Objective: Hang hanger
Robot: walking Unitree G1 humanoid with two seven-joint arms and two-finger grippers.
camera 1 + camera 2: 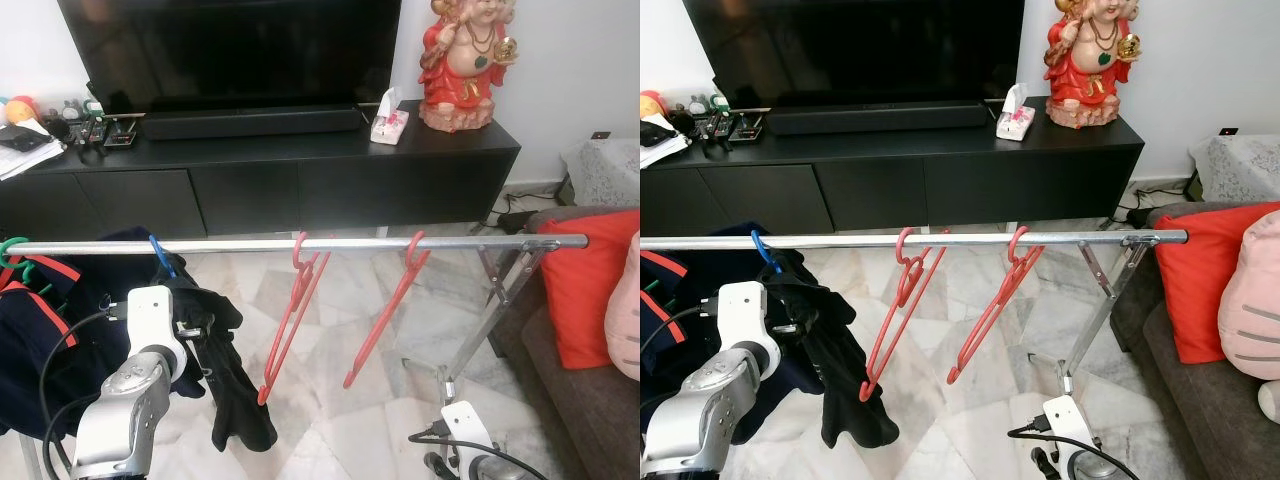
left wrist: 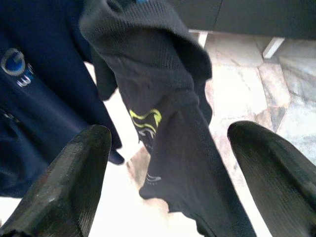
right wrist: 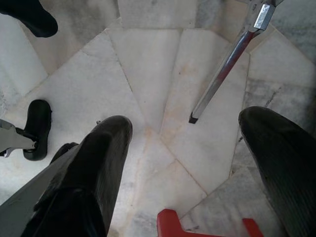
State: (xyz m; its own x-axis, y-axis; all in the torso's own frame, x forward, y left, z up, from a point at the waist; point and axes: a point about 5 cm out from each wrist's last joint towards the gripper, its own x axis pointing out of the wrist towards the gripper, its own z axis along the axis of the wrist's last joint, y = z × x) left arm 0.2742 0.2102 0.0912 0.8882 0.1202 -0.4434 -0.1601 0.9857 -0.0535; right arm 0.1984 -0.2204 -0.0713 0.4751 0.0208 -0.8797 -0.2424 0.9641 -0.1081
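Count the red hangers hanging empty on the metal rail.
2. One red hanger hangs near the rail's middle; the other red hanger hangs toward the robot's right. More may be hidden under the dark clothes on the left.

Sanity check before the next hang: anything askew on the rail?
Mostly tidy. Two empty red hangers hang slanted on the rail, swung out of plumb. The black garment droops bunched off the blue hanger, beside the left gripper, jaws open.

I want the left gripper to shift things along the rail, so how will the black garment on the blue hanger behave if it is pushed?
The black garment hangs in loose folds, so it is probably floppy and would give way rather than slide. Its blue hanger hooks freely over the rail, so it would likely swing. The left gripper, open, faces the cloth.
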